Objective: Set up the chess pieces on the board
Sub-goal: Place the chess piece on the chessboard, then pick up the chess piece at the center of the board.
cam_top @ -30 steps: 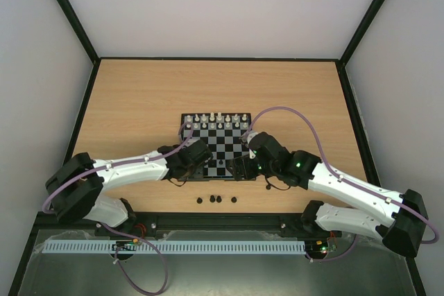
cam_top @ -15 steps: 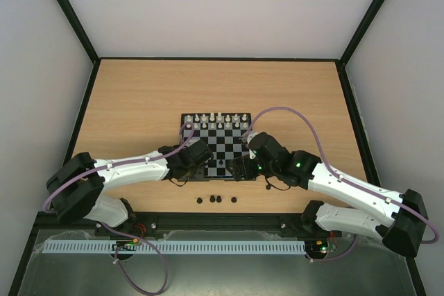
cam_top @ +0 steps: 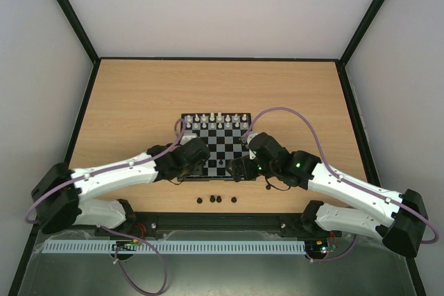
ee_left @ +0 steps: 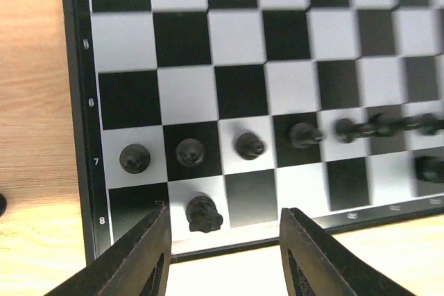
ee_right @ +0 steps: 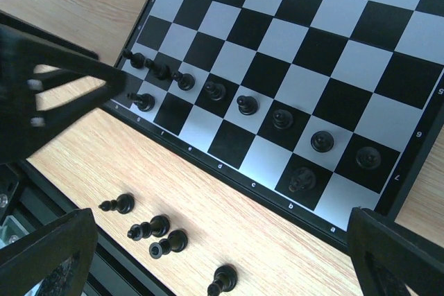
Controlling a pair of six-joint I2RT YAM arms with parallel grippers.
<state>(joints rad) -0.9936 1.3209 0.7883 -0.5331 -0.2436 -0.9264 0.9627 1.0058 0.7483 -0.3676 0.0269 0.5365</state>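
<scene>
two arms reach in over the near edge of the board [cam_top: 216,145], which lies flat at the middle of the wooden table [cam_top: 139,102]. on the left, the left gripper [ee_left: 225,251] hangs low over the board's corner by the ranks marked 7 and 8. its fingers [ee_left: 149,258] are spread and pinch nothing. a black piece [ee_left: 203,213] stands on rank 8 in the gap between the fingertips, nearer the left-hand one, and it looks clear of both. just beyond it, black pawns [ee_left: 190,152] run in a row along rank 7, sharp near the gripper and blurred farther along. white pieces [cam_top: 216,121] line the board's far edge. four loose black pieces [cam_top: 212,199] sit on bare wood just in front of the board, close together. on the right, the right gripper [ee_right: 220,240] hovers above the board's near edge and those loose pieces, its fingers [ee_right: 395,258] spread wide apart and holding nothing. below it eight pawns cross the view on a slant, and two more black pieces stand in the row nearest the frame.
</scene>
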